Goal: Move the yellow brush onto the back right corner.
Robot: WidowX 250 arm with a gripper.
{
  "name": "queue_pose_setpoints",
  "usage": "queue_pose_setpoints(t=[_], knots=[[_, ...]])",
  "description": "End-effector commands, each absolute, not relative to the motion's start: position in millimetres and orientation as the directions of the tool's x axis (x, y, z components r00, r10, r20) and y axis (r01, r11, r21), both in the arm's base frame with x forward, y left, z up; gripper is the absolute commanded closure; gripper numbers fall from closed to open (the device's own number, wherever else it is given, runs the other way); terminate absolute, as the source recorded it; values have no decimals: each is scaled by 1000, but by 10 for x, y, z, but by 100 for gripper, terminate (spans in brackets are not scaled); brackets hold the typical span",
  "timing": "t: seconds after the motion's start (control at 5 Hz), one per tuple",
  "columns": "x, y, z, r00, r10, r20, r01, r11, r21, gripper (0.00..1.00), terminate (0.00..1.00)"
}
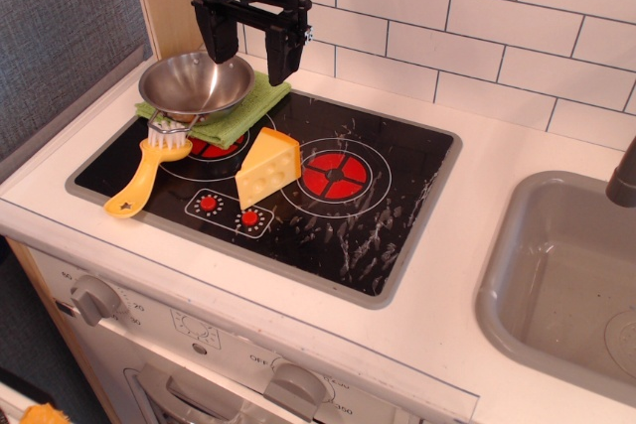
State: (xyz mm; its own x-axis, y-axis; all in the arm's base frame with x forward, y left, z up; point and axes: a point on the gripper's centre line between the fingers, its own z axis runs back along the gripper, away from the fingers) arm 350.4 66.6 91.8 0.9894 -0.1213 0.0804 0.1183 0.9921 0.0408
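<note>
The black two-fingered claw (248,47) hangs with its fingers spread wide and nothing between them, above the far rim of a shallow steel pan (196,84) that sits on a folded green cloth (234,118). Below and a little to the left of the claw, nearer the camera, lies the small yellow plastic dish brush (151,171) flat on the glossy black cooktop panel (397,211); its white bristle head touches or slips just under the pan's handle, and its handle runs away from the claw toward the front edge, ending in a rounded tip with a small hole. A yellow cheese wedge (268,168) stands just beside it, below the claw. The rounded grey-rimmed back right corner of the panel (437,141) is well off to the claw's right, bare but for whitish scuff streaks. The brush looks light and stiff, its smooth plastic probably a bit slippery. The narrow mid-handle seems the best hold, across its width, clear of the pan handle and the soft bristles.
</note>
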Motion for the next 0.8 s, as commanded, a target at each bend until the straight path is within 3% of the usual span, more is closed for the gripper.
queue_pose_setpoints(t=[0.0,0.2,0.6], knots=[[3504,666,918,989,-121,80,118,992,41,0,0],[3328,803,933,995,-61,85,61,998,4,0,0],[2607,975,1081,993,-7,116,0,998,62,0,0]])
